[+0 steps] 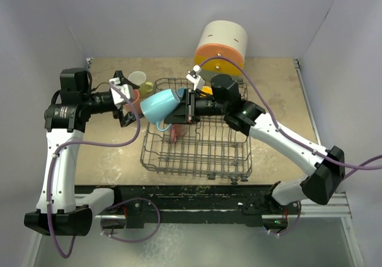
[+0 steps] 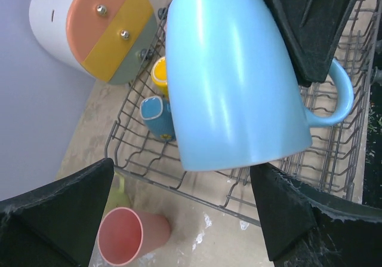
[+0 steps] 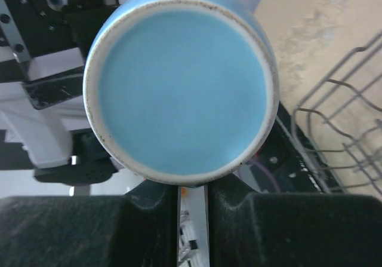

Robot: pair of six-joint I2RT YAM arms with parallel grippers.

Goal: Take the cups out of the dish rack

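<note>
My right gripper [image 1: 190, 107] is shut on a big light-blue mug [image 1: 162, 104] at its handle side. It holds the mug tilted in the air over the left end of the grey wire dish rack [image 1: 197, 165]. The right wrist view shows the mug's base [image 3: 182, 82] above the nearly closed fingers [image 3: 149, 231]. My left gripper [image 1: 128, 100] is open and empty just left of the mug, which fills the left wrist view [image 2: 233, 82]. A small blue mug [image 2: 156, 116] and a yellow mug [image 2: 160, 76] stand in the rack [image 2: 149, 165]. A red cup [image 1: 175, 134] lies in it too.
The big cream-orange-green cylinder [image 1: 221, 43] stands behind the rack. A pink cup [image 2: 125, 234] stands on the table left of the rack, with a lime-yellow cup [image 2: 119, 192] beside it. White walls close in the table on three sides.
</note>
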